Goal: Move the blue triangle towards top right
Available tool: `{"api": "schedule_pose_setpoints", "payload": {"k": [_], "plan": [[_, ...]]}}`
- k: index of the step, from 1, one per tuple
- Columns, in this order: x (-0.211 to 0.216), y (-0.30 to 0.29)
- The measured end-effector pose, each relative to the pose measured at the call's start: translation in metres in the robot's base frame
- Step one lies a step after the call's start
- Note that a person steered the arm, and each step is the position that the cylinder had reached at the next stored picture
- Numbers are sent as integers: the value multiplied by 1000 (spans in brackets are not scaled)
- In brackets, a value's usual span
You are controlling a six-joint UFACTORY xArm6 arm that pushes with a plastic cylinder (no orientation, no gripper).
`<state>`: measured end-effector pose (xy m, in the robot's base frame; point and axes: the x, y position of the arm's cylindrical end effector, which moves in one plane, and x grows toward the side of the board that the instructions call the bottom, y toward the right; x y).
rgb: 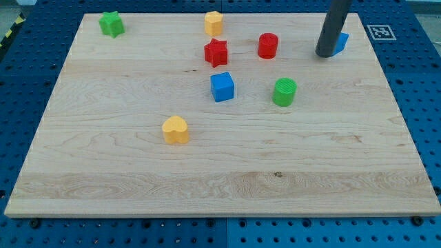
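The blue triangle [340,43] lies near the board's top right corner, mostly hidden behind my dark rod. My tip [324,54] rests on the board touching the triangle's left side. The other blocks lie to the view's left of the tip, apart from it.
A red cylinder [268,45], a red star [216,52] and a yellow hexagon [213,23] sit at the top middle. A blue cube [222,87] and a green cylinder [284,91] lie at the centre. A yellow heart [176,129] is lower left, a green star [111,24] top left. The wooden board's right edge [386,76] is close to the triangle.
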<state>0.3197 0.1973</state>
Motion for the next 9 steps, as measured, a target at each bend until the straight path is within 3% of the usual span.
{"api": "schedule_pose_setpoints", "payload": {"k": [2, 9], "plan": [[15, 17], [-49, 33]]}}
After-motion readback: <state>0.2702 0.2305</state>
